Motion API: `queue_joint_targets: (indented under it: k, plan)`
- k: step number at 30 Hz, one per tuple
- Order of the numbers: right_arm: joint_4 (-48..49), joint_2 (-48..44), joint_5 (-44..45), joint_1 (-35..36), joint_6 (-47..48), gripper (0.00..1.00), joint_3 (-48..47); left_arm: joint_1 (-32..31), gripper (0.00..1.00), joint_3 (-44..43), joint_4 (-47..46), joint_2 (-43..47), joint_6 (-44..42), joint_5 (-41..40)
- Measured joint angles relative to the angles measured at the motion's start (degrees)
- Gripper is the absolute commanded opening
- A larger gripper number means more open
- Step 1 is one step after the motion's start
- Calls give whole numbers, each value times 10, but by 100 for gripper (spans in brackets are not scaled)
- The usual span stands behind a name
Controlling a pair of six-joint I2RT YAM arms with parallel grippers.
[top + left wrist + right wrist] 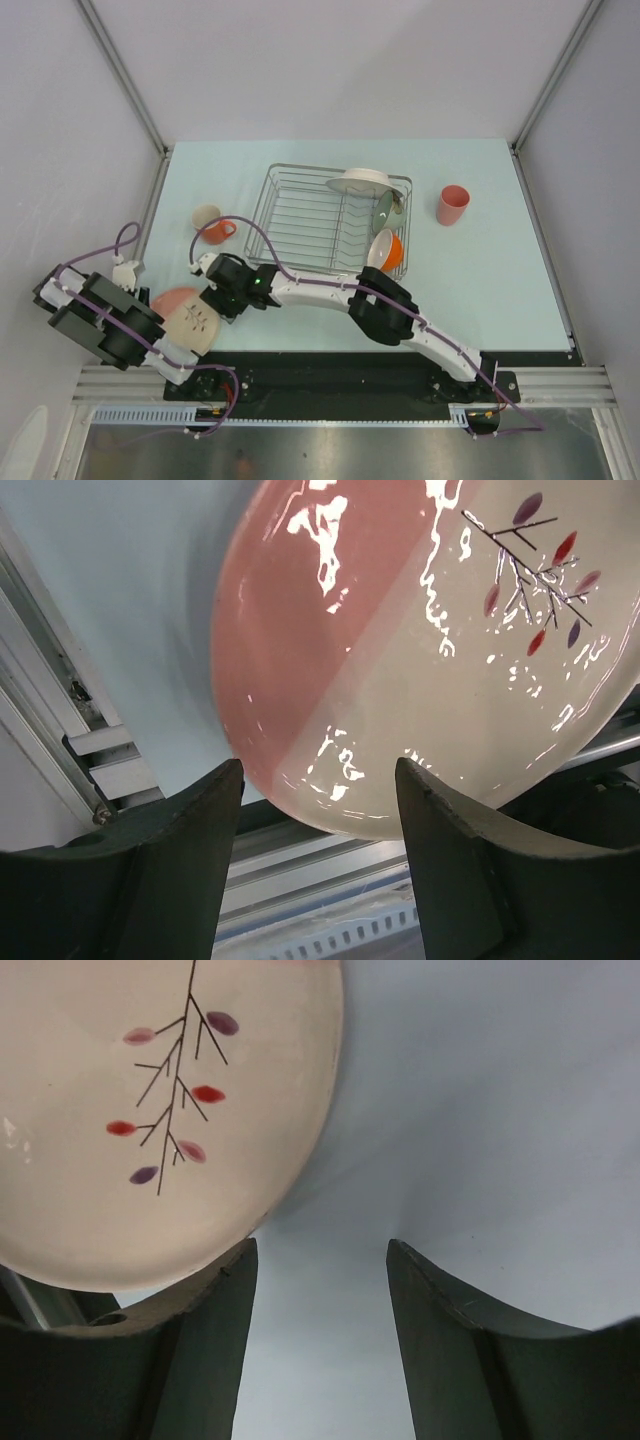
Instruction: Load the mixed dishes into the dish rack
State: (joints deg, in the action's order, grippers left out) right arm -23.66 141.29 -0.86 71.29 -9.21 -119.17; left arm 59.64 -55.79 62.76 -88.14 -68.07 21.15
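Observation:
The salmon-pink plate (186, 316), half cream with a twig pattern, lies at the table's near left, reaching over the front edge. My left gripper (318, 765) is open, and the plate's (400, 640) rim dips between its fingers without touching either. My right gripper (213, 299) reaches across from the right and stands open, with the plate (150, 1130) beside its left finger. The dish rack (300, 215) holds a white plate (358, 182), a grey-green bowl (385, 207) and an orange bowl (386, 250). An orange mug (213, 229) stands left of the rack. A pink cup (452, 204) stands to its right.
Aluminium rails (330, 385) and a slotted cable track (330, 935) run below the table's front edge, under the plate's rim. The left arm's bulky links (100, 320) crowd the near left corner. Grey walls close the sides and back.

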Motion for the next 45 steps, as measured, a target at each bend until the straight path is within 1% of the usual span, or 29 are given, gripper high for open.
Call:
queue_joint_targets:
  k: [8, 19, 32, 38, 45]
  plan:
    - [0, 17, 6, 8, 7, 57, -23, 22, 67, 9, -2, -14, -16, -6]
    - [-3, 10, 21, 11, 15, 58, -20, 24, 67, 13, -10, -27, -19, -4]
    - [-1, -9, -21, 16, 7, 58, -26, 24, 67, 19, -17, -34, -13, 2]
    - [4, 17, -32, 16, 7, 58, -80, 21, 67, 19, -18, -34, -8, 5]
    - [20, 60, -7, 14, 23, 58, -86, -1, 67, 18, -19, -32, -3, 11]
